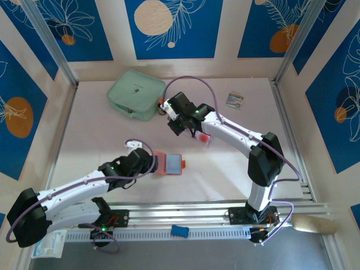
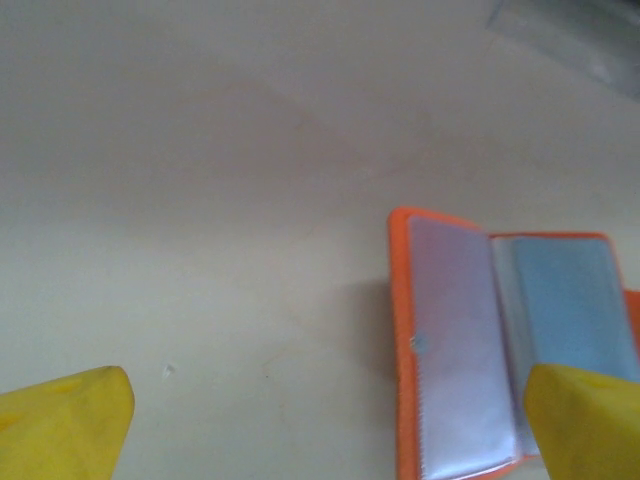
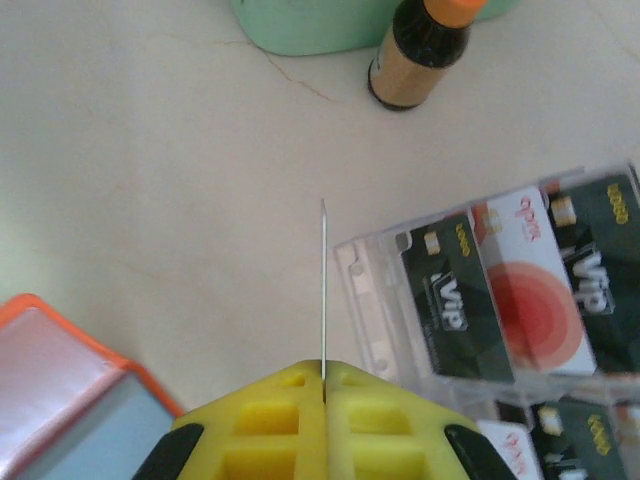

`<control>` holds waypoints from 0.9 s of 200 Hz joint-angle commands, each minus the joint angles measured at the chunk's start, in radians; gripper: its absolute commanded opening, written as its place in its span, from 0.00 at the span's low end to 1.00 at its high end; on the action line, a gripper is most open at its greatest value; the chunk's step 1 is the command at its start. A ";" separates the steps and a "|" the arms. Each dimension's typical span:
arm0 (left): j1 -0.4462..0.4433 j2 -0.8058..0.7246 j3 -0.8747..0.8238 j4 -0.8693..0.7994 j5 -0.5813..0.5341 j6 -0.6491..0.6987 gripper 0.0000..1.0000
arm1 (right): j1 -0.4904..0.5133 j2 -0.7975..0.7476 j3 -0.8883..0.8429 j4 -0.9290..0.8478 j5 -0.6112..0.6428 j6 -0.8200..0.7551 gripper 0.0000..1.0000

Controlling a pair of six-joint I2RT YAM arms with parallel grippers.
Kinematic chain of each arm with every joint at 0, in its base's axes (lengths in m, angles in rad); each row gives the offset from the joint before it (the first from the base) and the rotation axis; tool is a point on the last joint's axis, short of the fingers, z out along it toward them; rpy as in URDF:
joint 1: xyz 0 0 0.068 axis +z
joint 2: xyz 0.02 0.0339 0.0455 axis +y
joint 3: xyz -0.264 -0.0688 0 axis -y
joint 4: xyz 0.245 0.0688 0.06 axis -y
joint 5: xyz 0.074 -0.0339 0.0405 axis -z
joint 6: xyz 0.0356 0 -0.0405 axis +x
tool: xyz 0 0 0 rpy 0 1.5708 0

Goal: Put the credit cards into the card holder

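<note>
The right hand (image 3: 323, 385) pinched one card (image 3: 323, 290); the left hand (image 2: 325, 425) gaped, empty, over the card holder (image 2: 402, 330). The card's edge should have entered a sleeve (image 2: 455, 340) squarely, slowly.

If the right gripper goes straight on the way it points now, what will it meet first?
Probably bare table; further along that line lies the mint-green pouch. The right gripper holds a card edge-on, which would touch first. Depth is unclear.
</note>
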 commanded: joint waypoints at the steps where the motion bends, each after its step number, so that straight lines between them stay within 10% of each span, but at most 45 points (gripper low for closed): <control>1: 0.009 0.018 0.063 -0.033 0.011 0.070 1.00 | -0.014 -0.054 -0.087 0.029 -0.092 0.213 0.00; 93: 0.008 0.223 0.175 -0.090 0.004 0.151 1.00 | -0.146 -0.347 -0.586 0.415 -0.417 0.749 0.00; 180: 0.008 0.295 0.137 -0.093 -0.048 0.147 1.00 | -0.114 -0.283 -0.811 0.792 -0.548 0.983 0.00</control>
